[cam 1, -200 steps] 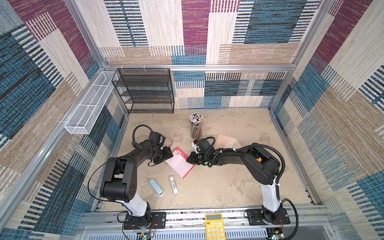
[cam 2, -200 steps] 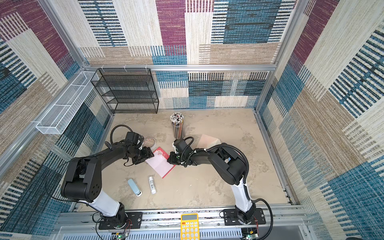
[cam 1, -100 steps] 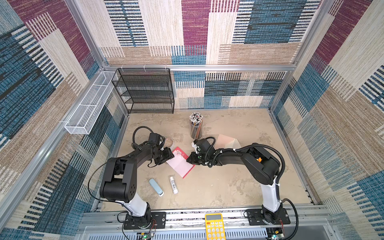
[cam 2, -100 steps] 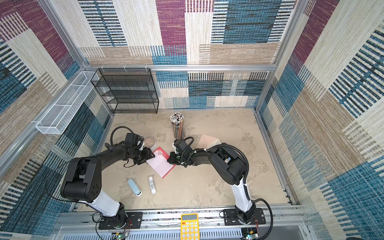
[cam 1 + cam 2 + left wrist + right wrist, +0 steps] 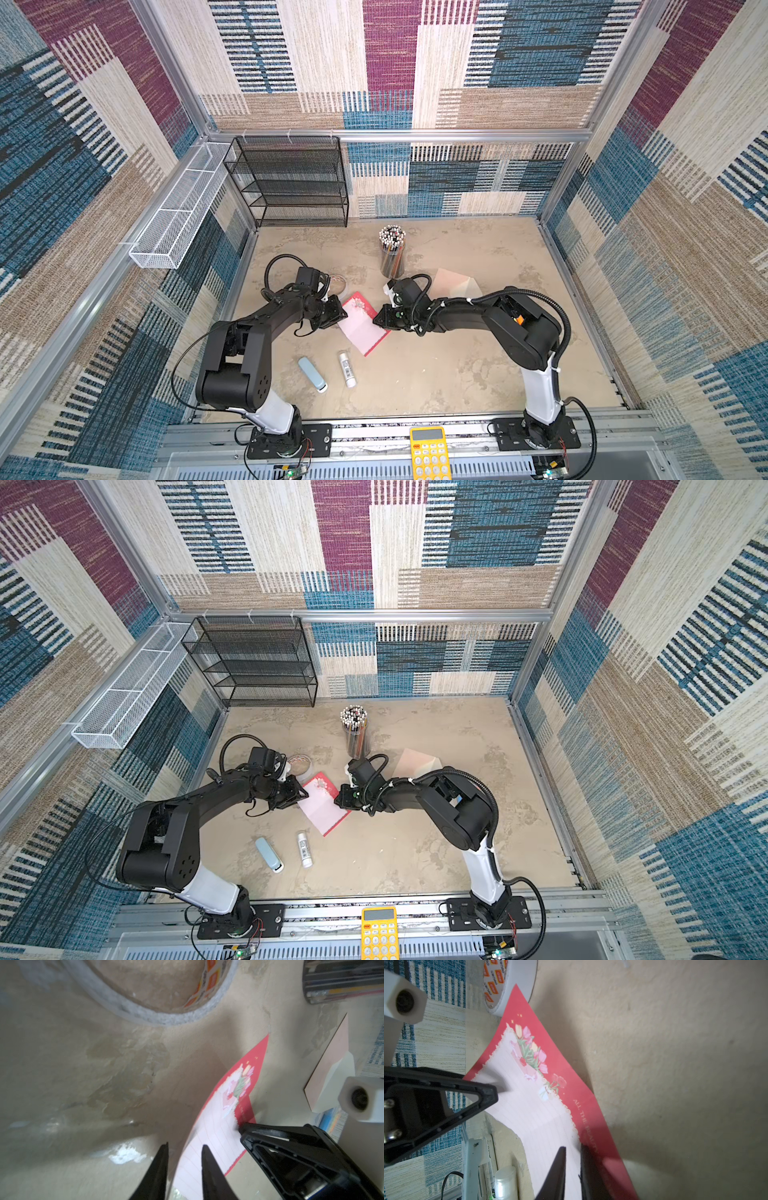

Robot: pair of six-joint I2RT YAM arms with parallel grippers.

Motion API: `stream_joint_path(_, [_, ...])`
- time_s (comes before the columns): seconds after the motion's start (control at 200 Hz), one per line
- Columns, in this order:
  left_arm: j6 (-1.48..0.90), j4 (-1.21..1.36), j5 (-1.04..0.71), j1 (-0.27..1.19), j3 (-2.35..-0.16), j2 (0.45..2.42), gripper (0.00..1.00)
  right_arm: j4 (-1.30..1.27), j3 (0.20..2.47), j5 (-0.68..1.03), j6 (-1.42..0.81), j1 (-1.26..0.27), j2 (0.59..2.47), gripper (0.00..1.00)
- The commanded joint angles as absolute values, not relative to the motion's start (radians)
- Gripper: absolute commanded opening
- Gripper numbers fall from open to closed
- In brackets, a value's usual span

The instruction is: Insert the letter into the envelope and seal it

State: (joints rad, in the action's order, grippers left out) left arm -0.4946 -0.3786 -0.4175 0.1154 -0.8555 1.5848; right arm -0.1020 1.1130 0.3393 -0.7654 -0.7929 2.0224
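- The right gripper (image 5: 573, 1149) has its two black fingers (image 5: 558, 1169) drawn almost together. The letter (image 5: 533, 1095) is pinched between them, close to where its lined pale-pink face meets the red border.
- The left gripper (image 5: 184, 1147) straddles the letter's opposite edge. Its fingers (image 5: 159, 1172) stand narrowly apart with the paper's edge in the gap, and whether they press on it cannot be told.
- The letter faces pink side up and bows between the two grippers. A shadow beneath it shows that at least part of it is off the table (image 5: 457, 365). In both top views it sits mid-table between the two wrists.
- A tape roll (image 5: 336, 282) lies just beyond the letter's floral corner, beside the left wrist.
- The envelope (image 5: 455, 282) lies flat behind the right arm, apart from the letter, with its cream flap on the side away from it. A pencil cup (image 5: 392, 253) stands near it.
- A glue stick (image 5: 347, 369) and a pale blue oblong item (image 5: 312, 374) lie side by side nearer the arm bases.
- A yellow calculator (image 5: 429, 453) rests on the front rail.
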Motion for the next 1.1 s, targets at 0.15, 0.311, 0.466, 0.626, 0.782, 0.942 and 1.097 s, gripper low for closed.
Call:
stream_joint_path(0.15, [-0.506,-0.384,-0.422,0.114,-0.858,1.578,0.01,0.079,1.116,0.27,-0.755,-0.793,1.982,0.28])
stream_joint_path(0.311, [-0.511,-0.369,-0.435,0.114,-0.86,1.546,0.0,0.052,1.104,0.261,-0.734,-0.791,1.889,0.43])
stream_joint_path(0.466, [-0.536,-0.36,-0.462,0.113,-0.876,1.476,0.0,0.033,1.085,0.224,-0.699,-0.791,1.756,0.58])
stream_joint_path(0.626, [-0.574,-0.342,-0.519,0.116,-0.908,1.355,0.0,-0.064,0.995,0.195,-0.693,-0.777,1.59,0.68])
stream_joint_path(0.782, [-0.602,-0.372,-0.504,0.116,-0.971,1.248,0.0,-0.191,0.874,0.128,-0.693,-0.757,1.42,0.73])
stream_joint_path(0.942, [-0.66,-0.293,-0.518,0.121,-1.006,1.173,0.0,-0.321,0.746,0.056,-0.699,-0.725,1.253,0.78])
stream_joint_path(1.097, [-0.735,-0.104,-0.551,0.135,-0.997,1.145,0.0,-0.396,0.678,0.099,-0.72,-0.67,1.168,0.82])
